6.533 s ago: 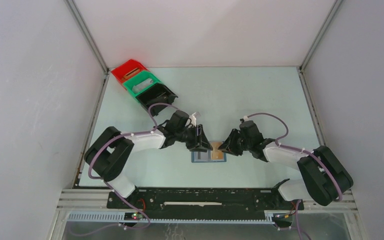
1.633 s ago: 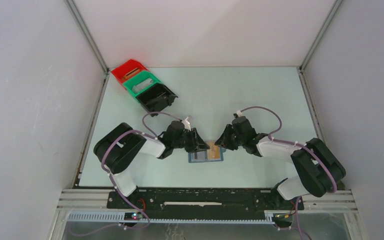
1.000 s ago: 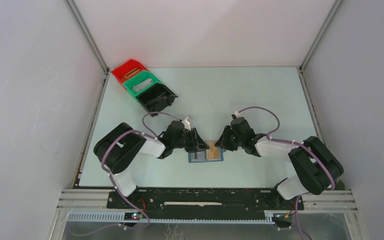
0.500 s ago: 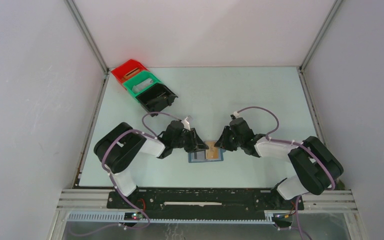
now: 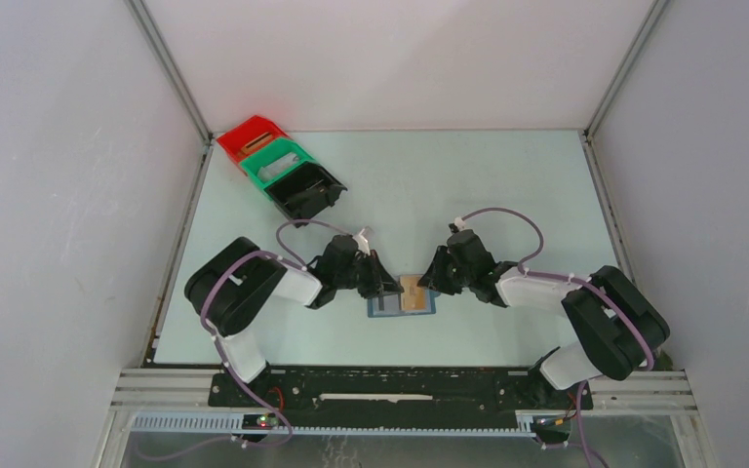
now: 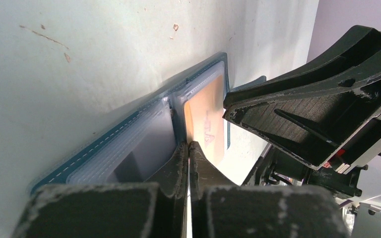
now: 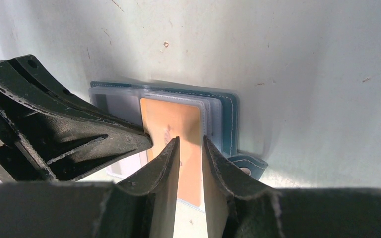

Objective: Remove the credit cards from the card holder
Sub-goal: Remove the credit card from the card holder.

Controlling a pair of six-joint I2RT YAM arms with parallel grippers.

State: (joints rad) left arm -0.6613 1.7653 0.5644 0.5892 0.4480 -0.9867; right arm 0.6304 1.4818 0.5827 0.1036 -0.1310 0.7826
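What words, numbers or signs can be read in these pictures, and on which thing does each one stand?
None can be read.
Orange panel inside the wallet: a dark mark, too blurred to read.
Red and white tag in the left wrist view: too small to read.

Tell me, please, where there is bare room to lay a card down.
Bare: the far stretch of table from the bins to the right wall, and the near strip between the card holder and the base rail. Crowded: the middle, where left hand and right hand meet over the holder.
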